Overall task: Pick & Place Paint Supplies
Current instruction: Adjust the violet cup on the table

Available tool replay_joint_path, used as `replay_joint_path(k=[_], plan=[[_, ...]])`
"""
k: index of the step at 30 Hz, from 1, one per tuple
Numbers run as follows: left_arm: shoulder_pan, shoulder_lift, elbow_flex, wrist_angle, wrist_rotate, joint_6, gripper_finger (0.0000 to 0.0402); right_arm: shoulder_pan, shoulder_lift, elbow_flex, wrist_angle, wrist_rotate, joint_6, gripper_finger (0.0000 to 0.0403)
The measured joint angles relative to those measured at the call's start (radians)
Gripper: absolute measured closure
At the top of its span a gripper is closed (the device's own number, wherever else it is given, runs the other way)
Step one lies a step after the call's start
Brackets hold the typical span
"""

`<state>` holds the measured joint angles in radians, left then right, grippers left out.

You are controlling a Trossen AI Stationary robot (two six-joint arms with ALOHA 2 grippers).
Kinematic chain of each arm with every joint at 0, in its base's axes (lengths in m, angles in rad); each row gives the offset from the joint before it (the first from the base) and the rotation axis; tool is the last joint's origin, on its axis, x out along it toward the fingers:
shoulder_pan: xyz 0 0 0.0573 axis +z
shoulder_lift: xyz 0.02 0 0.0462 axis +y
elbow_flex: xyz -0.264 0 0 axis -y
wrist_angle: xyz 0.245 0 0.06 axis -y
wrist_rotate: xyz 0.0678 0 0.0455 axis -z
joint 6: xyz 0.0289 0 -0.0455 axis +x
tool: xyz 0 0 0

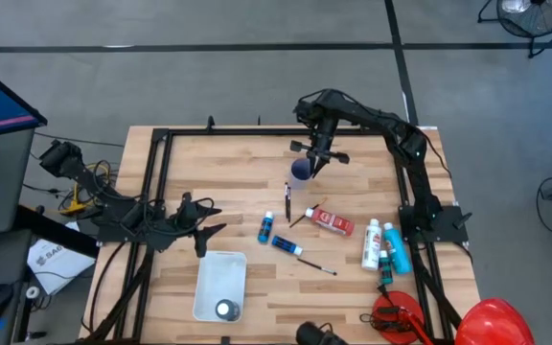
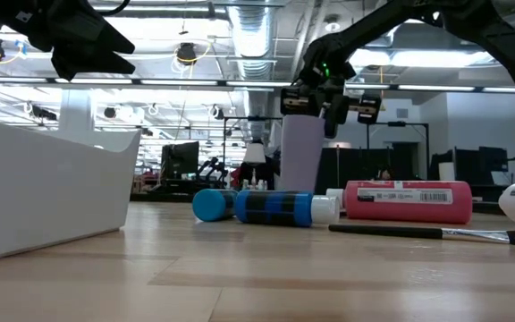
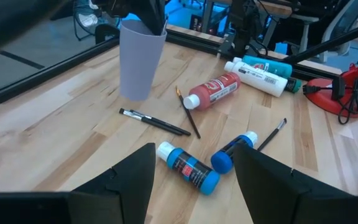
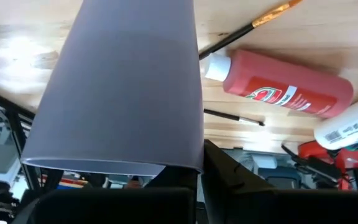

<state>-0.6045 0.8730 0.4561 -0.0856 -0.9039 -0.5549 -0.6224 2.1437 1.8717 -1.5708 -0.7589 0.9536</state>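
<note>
Right hand [image 1: 318,161] clamped on the rim of a grey cup [image 1: 301,170], red bottle [image 1: 333,221] near the cup, left hand [image 1: 202,230] parted beside the white bin [image 1: 220,284], away from the cup

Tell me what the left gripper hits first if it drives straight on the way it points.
Probably the two blue bottles lying just ahead of the left gripper, in line with its open jaws; which comes first is unclear.

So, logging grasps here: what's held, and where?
The right gripper pinches the purple cup at its rim; the left gripper holds nothing.
</note>
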Motion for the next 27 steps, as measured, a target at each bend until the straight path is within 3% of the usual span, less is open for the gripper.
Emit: replay_joint_path(k=[27], plan=[[0.0, 0.013, 0.0, 0.007, 0.001, -0.006, 0.0192, -0.003, 0.003, 0.0, 0.0, 0.001, 0.019, 0.0403]])
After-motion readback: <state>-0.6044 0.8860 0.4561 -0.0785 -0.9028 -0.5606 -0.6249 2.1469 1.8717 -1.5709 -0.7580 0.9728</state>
